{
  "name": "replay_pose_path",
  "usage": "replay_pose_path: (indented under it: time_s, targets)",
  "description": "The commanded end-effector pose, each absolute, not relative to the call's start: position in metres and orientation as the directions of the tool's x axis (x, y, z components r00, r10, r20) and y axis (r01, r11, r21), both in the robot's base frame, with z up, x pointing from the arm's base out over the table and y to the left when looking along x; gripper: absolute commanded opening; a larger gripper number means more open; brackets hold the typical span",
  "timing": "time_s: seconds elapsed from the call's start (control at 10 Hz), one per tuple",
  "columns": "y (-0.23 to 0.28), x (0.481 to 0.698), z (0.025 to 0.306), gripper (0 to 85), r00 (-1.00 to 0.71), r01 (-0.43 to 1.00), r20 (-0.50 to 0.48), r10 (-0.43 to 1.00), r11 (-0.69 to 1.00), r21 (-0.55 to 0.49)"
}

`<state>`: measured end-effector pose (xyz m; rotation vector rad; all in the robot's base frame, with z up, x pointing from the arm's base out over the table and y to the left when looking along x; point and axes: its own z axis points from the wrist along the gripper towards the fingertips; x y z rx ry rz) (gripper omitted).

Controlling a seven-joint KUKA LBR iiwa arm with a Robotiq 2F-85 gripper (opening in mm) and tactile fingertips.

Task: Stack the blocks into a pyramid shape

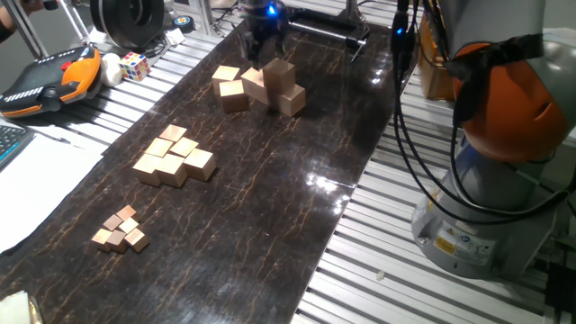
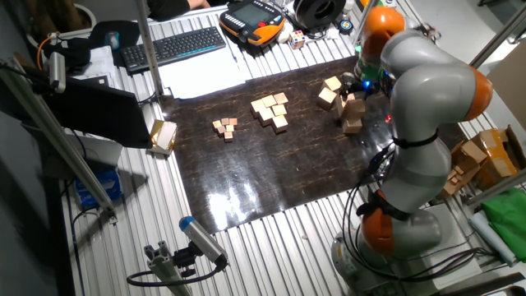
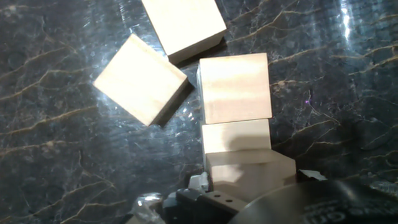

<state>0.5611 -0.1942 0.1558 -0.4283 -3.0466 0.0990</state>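
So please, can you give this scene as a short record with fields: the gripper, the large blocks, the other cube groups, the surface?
gripper: above the large blocks, open
large blocks: clustered at far end, at least one stacked
medium cubes: one heap, mid-mat
tiny cubes: one small heap, near end
surface: dark marbled mat

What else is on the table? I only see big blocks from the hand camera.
Observer: Two more piles of cubes lie further along the dark mat: a medium-sized pile and a tiny pile.
Operator: Is any big block stacked yet?
Observer: From the side, one stack looks two blocks high, just under the gripper.
Operator: Any toys around?
Observer: A Rubik's cube sits off the mat, beside an orange-and-black handheld controller.
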Motion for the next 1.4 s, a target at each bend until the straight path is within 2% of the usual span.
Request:
replay_pose_path:
  time_s: [0.0, 0.2, 0.6, 0.8, 1.3]
  targets:
    - [-0.189, 0.566, 0.158, 83.3, -0.952, 0.296, 0.054, 0.3, 0.952, -0.072]
    - [-0.168, 0.581, 0.156, 83.7, -0.928, 0.369, 0.029, 0.372, 0.926, -0.079]
    - [-0.152, 0.61, 0.127, 83.3, -0.884, 0.467, -0.007, 0.467, 0.883, -0.048]
    - [-0.141, 0.617, 0.12, 83.3, -0.851, 0.525, -0.015, 0.525, 0.85, -0.047]
    - [-0.134, 0.622, 0.099, 83.3, -0.836, 0.549, -0.054, 0.547, 0.836, -0.029]
